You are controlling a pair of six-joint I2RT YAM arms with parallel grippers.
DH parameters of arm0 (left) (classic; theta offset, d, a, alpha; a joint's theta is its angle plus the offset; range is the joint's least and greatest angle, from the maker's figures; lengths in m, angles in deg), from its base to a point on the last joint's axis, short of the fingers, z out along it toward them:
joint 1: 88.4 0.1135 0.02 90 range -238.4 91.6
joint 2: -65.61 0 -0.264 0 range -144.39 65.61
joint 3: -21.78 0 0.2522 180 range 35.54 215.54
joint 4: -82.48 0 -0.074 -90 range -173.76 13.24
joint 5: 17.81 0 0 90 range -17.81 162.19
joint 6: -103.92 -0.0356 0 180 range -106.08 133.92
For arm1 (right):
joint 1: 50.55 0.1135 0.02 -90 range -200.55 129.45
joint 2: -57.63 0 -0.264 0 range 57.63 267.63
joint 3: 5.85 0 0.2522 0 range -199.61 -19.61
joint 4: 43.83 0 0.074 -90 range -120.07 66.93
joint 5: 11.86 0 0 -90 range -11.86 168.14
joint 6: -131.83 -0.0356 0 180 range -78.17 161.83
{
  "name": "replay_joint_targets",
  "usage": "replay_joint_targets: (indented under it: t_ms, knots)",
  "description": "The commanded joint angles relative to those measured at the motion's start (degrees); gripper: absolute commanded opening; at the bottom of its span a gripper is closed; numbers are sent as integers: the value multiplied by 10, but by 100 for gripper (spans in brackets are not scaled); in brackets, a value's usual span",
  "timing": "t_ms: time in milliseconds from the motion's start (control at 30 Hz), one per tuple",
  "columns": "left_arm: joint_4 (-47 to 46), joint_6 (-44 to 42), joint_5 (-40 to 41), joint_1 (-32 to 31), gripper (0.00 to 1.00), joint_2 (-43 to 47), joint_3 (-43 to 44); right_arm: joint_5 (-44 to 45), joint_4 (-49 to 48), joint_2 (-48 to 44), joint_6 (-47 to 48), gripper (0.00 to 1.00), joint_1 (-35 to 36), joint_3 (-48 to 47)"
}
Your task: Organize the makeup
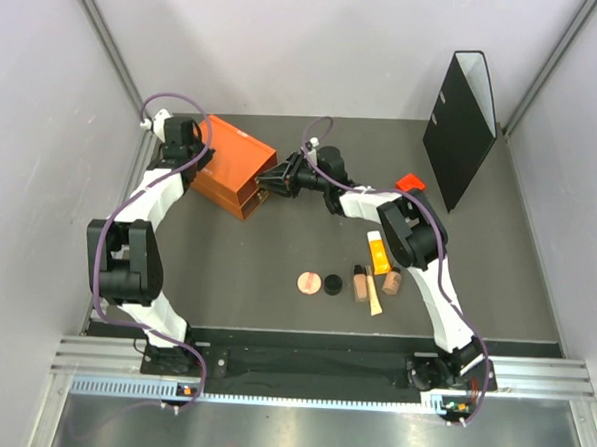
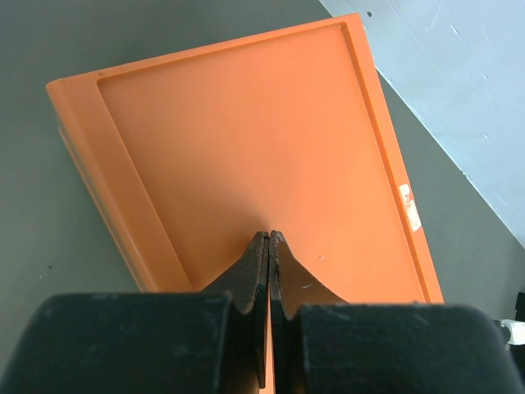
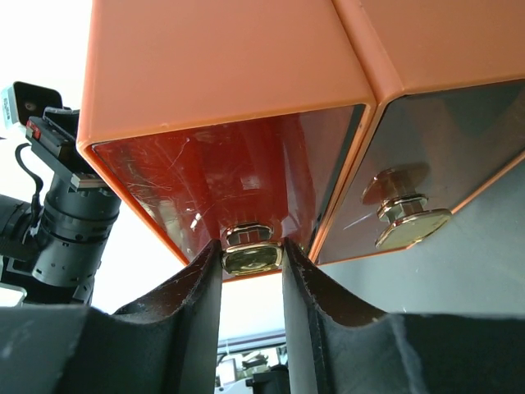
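The makeup lies in a loose row on the dark table: a round pink disc, a small black disc, a beige dark-capped bottle, a beige stick, a second beige bottle and an orange tube with a white cap. My right gripper is far from them at the orange drawer box. In the right wrist view it is shut on the gold knob of the left drawer. My left gripper is shut and empty, its tips on the box's top.
A second gold knob sits on the neighbouring drawer front. A small red cube lies behind the right arm. A black file holder stands at the back right. Grey walls close in both sides.
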Motion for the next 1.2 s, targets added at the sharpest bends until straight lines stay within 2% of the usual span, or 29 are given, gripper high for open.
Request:
replay_joint_targets:
  t_ms: [0, 733, 1167]
  knots:
    - [58, 2, -16, -4, 0, -28, -18, 10, 12, -18, -4, 0, 4, 7]
    - [62, -14, -1, -4, 0, -47, -9, -6, -5, -178, -35, 0, -30, 253]
    - [62, -13, 3, -3, 0, -53, -9, -40, 67, -220, -7, 0, -68, 294]
